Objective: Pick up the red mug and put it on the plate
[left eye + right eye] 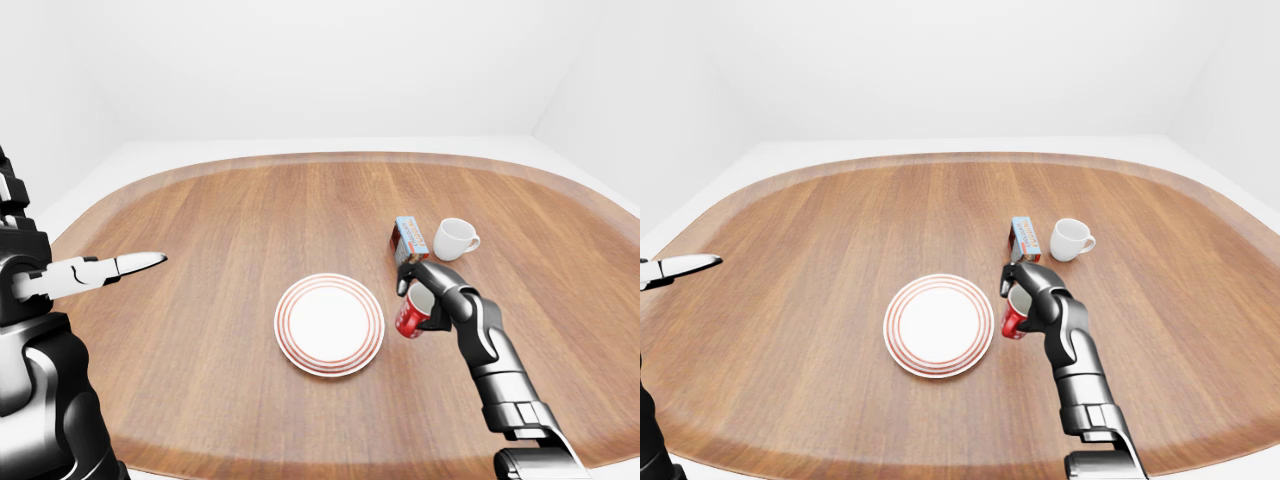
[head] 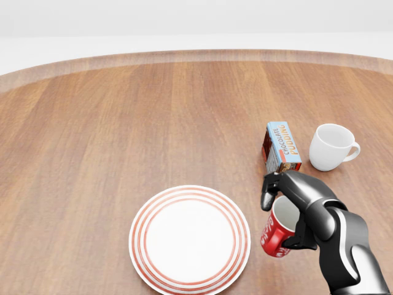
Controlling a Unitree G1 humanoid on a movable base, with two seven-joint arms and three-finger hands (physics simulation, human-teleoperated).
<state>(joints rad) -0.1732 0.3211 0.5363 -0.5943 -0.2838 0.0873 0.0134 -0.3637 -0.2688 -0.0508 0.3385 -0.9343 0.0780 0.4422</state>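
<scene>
1. Gripping the red mug [image 2: 276,235], the right hand [image 2: 298,206] has its dark fingers [image 2: 268,189] curled over the rim and down the side, the mug tilted with its white inside facing up and to the right in the head view.
2. That mug sits just right of the plate [image 2: 190,238], close to its rim but not over it; whether it touches the wooden table [image 2: 123,123] I cannot tell.
3. White with red rings round its edge, the plate lies flat and bare near the bottom middle of the head view.
4. Just above the hand in that view lies a small chocolate pudding box [image 2: 281,147], its blue face reading "CHOCOLATE PUDDING"; it is near the fingers but apart from them.
5. Right of the box stands a white mug [image 2: 331,147], upright, handle pointing right, close beside the box.
6. Neither box nor white mug lies between the red mug and the plate.
7. Far off at the left edge of the left-eye view, the left hand [image 1: 95,271] hangs over the table with black fingers stretched out straight, holding nothing.
</scene>
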